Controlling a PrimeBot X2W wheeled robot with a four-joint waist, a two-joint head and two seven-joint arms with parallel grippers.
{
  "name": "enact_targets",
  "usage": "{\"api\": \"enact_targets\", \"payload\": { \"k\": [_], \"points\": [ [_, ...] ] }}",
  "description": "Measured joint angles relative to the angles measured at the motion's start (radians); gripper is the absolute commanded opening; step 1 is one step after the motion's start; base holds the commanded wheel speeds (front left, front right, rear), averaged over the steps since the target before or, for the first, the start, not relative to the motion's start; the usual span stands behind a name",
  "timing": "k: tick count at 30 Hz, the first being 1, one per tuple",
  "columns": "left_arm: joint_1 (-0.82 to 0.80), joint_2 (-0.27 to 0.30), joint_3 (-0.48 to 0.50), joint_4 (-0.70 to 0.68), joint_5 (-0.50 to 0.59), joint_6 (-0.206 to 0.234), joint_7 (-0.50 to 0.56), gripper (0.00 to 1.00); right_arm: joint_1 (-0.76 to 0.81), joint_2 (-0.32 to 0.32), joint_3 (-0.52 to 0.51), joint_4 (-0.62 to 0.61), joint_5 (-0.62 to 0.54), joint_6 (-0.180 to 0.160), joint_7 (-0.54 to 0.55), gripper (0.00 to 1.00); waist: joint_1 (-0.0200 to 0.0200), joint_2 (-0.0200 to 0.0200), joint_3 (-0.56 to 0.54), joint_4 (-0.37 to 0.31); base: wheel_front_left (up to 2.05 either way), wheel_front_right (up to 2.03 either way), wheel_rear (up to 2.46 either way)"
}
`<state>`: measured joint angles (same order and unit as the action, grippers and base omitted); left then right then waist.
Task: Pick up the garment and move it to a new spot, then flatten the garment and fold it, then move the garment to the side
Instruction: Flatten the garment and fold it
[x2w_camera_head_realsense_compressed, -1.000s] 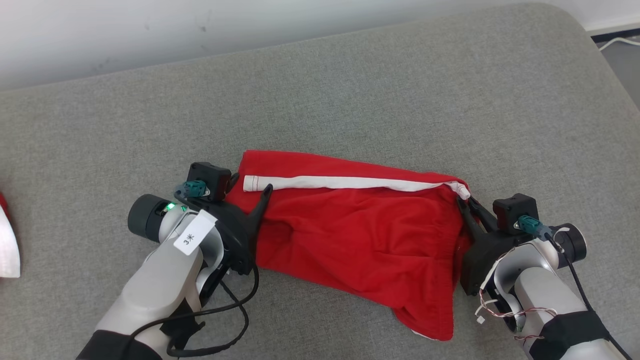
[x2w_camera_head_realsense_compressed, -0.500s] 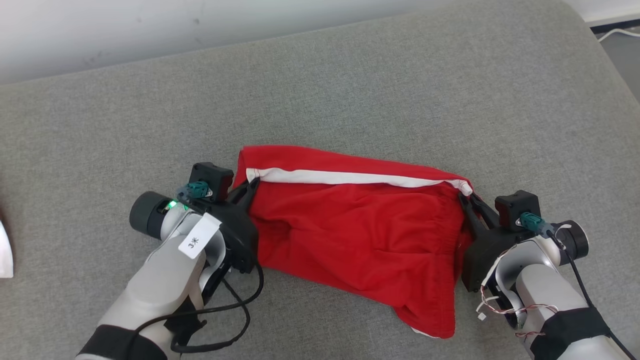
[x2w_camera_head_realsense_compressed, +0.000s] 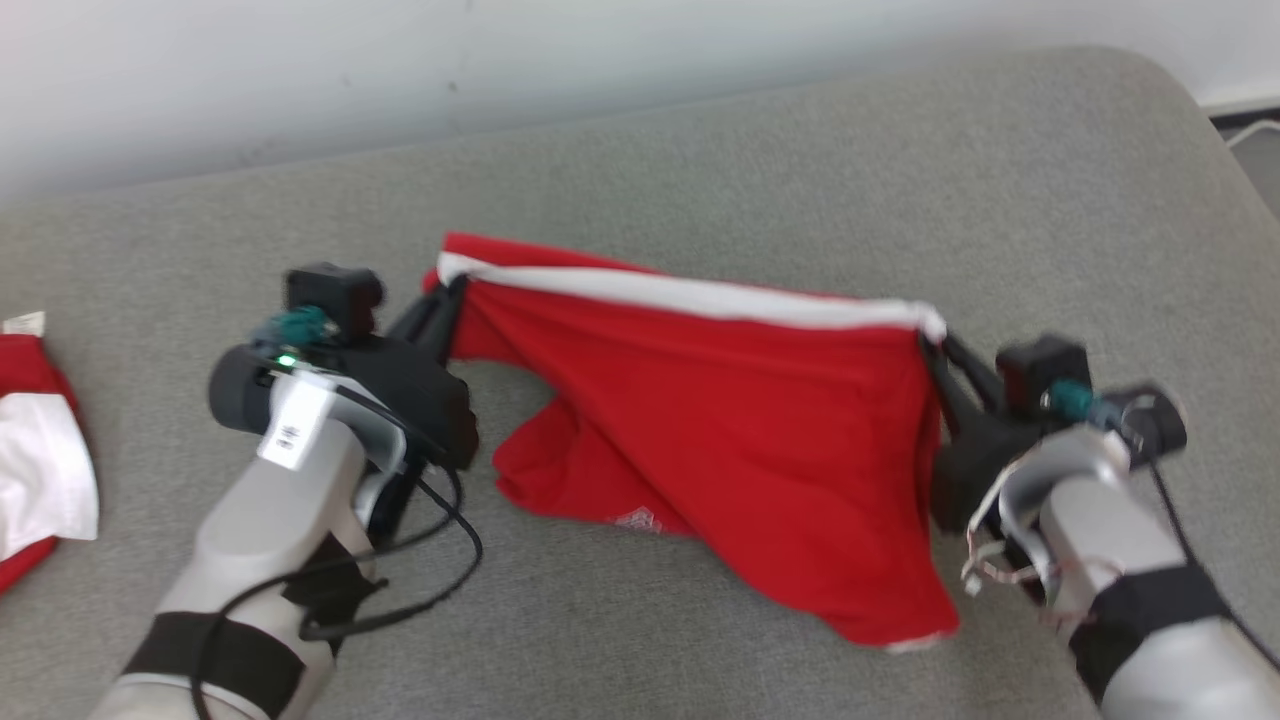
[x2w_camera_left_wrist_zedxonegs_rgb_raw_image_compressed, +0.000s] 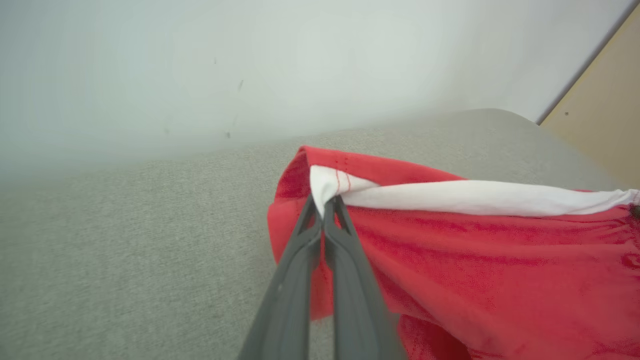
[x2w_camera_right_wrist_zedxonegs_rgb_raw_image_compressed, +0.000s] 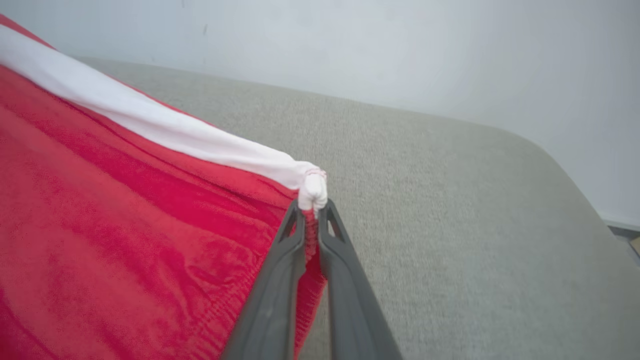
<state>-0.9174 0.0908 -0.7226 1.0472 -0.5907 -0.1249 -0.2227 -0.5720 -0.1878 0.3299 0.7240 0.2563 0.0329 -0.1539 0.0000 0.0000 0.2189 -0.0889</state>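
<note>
Garment (x2w_camera_head_realsense_compressed: 760, 430), soft red cloth, white band (x2w_camera_head_realsense_compressed: 700, 297) taut, grey woven cushion (x2w_camera_head_realsense_compressed: 700, 160)

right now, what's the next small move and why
Probably raise both higher: the left pincer and right pincer each grip a top corner of the red garment, but its lower edge rests on the grey cushion.

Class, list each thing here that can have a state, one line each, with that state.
garment: lifted by its top edge, stretched between the grippers
left gripper: jaws shut on garment's corner
right gripper: jaws shut on opposite corner
second garment: lying loose on cushion
</note>
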Motion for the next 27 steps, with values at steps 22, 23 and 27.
{"api": "enact_targets", "payload": {
  "k": [22,23,27],
  "points": [
    [0.451,0.049,0.026,-0.212,-0.132,0.000,-0.029,0.00,0.163,-0.020,0.134,-0.070,-0.003,0.091,-0.094,0.00,-0.0002,-0.0001,-0.161,0.105,0.00,0.00,0.00],
    [0.470,0.052,0.028,-0.224,-0.132,0.000,-0.029,0.00,0.181,-0.024,0.137,-0.074,0.001,0.091,-0.094,0.00,-0.0002,-0.0001,-0.164,0.107,0.00,0.00,0.00],
    [0.487,0.072,0.034,-0.259,-0.132,0.000,-0.029,0.00,0.231,-0.047,0.136,-0.088,0.025,0.091,-0.094,0.00,-0.0002,-0.0001,-0.167,0.113,0.00,0.00,0.00]
  ]
}}
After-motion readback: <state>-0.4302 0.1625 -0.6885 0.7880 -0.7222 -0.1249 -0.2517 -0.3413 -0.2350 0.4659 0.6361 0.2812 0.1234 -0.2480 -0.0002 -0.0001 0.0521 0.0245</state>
